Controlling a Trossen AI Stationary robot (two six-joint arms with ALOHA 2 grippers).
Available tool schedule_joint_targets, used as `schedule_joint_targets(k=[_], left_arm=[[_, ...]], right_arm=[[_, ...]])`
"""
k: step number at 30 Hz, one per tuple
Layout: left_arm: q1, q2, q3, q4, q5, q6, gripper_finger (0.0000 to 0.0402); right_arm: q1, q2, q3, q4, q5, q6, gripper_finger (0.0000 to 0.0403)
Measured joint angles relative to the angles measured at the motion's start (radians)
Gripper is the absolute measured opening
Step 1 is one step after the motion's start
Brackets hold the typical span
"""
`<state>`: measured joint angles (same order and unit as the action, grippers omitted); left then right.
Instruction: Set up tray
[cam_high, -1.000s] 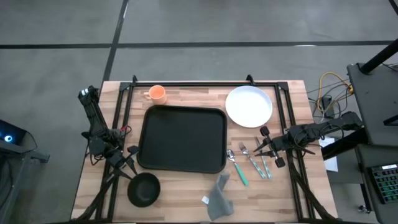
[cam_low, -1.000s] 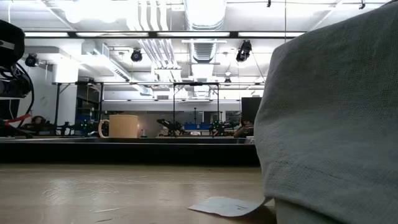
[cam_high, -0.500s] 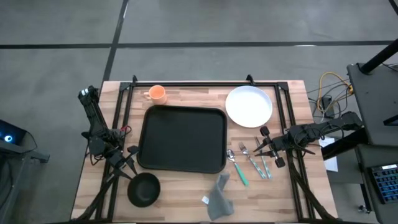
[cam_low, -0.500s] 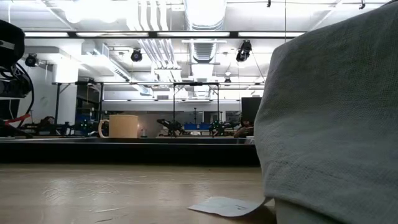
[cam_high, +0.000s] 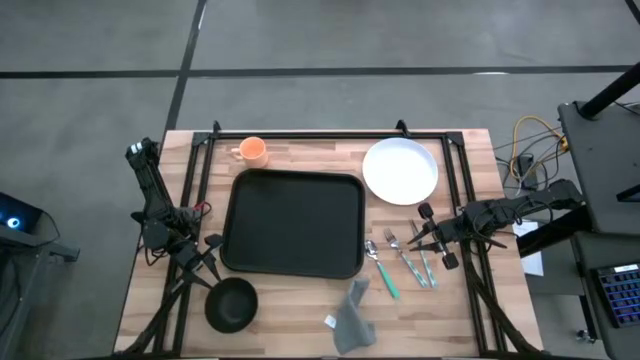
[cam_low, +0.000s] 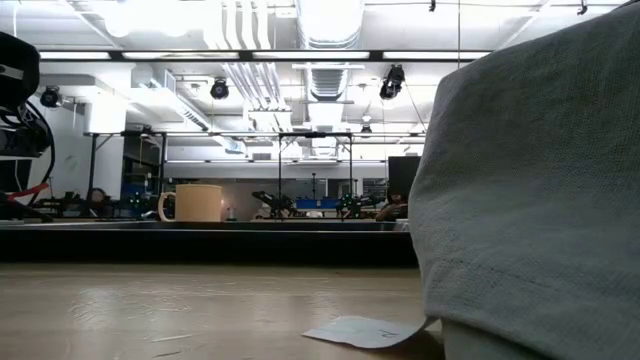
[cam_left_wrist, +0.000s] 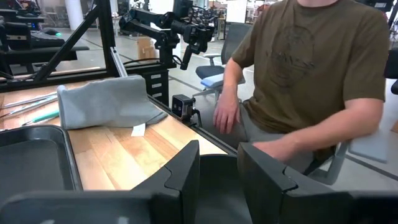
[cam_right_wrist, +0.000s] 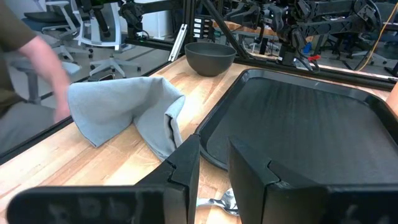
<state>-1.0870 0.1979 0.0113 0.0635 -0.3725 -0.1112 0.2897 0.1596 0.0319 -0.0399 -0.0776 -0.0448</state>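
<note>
Overall, the wooden table (cam_high: 300, 300) carries the tray (cam_high: 295, 222), which lies flat at its centre, between the two grippers. Beyond the jaws of the left gripper (cam_high: 205, 255) sits a black bowl (cam_high: 231, 303), just beside them (those jaws stand slightly parted, with nothing between them). The right gripper (cam_high: 425, 240) rests over the cutlery (cam_high: 405, 260), its jaws likewise slightly parted and empty, with the tray edge ahead of them. A white plate (cam_high: 400, 170) lies beside the right gripper, an orange cup (cam_high: 251, 151) past the tray's far edge, and a grey cloth (cam_high: 352, 315) at the near edge. Around the table, a workshop room with ceiling lights shows; a seated person (cam_left_wrist: 298, 68) is near the cloth. Compared with the earlier frames, neither arm nor any object has moved.
</note>
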Motion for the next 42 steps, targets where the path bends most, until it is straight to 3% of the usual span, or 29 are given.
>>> schedule_joint_targets(k=[29, 34, 42], left_arm=[[0.0, 0.0, 0.0, 0.001, 0.0, -0.002, 0.0091], [0.0, -0.001, 0.0, 0.053, -0.001, -0.132, 0.0091], [0.0, 0.0, 0.0, 0.047, -0.001, -0.142, 0.0091]], right_arm=[[0.0, 0.0, 0.0, 0.0, 0.0, 0.0, 0.0068], [0.0, 0.0, 0.0, 0.0, 0.0, 0.0, 0.0068], [0.0, 0.0, 0.0, 0.0, 0.0, 0.0, 0.0068]])
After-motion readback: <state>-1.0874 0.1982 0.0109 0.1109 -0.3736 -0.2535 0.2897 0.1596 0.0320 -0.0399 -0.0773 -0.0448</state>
